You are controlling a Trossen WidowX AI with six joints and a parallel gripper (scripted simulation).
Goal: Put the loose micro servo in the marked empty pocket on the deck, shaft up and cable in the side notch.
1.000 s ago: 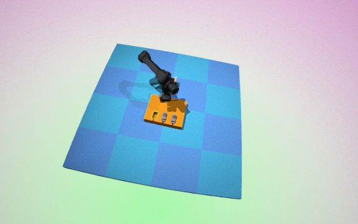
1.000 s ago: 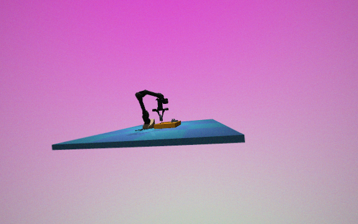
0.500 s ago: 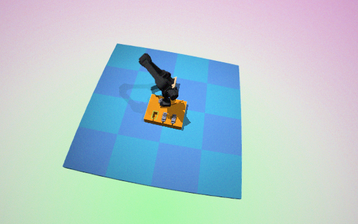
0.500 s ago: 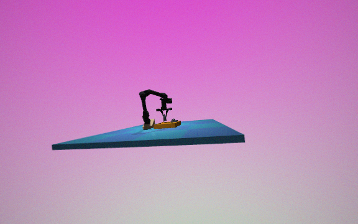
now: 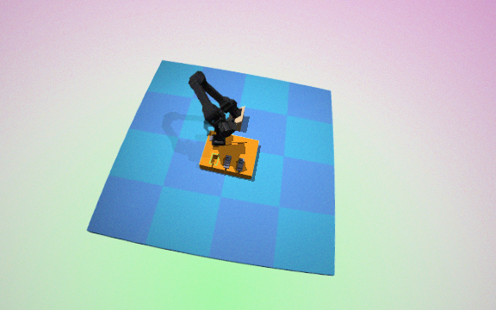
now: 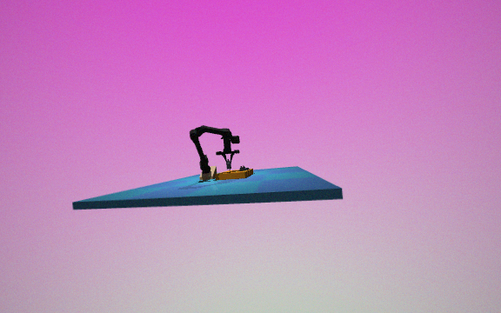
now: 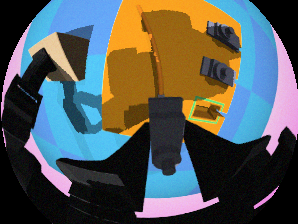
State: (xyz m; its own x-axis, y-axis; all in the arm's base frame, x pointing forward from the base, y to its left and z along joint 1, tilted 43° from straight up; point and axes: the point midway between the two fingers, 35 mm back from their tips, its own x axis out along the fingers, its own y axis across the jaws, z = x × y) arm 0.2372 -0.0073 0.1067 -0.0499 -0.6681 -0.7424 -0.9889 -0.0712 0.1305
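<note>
The pincer [image 7: 166, 137] grips the micro servo [image 7: 165, 129], raised above the orange deck [image 7: 133, 23]. The green-marked pocket [image 7: 205, 111], at three o'clock of the servo in the wrist view, awaits: carrying, seating, cable routing and release appear undone.

Deck [image 5: 248, 151] lay on the tabletop [image 5: 188, 224], just before the arm's base [image 5: 240, 116]. Marked pocket [image 5: 214, 159] sat at the deck's front left, two seated servos [image 5: 233, 163] in a row to its right.
</note>
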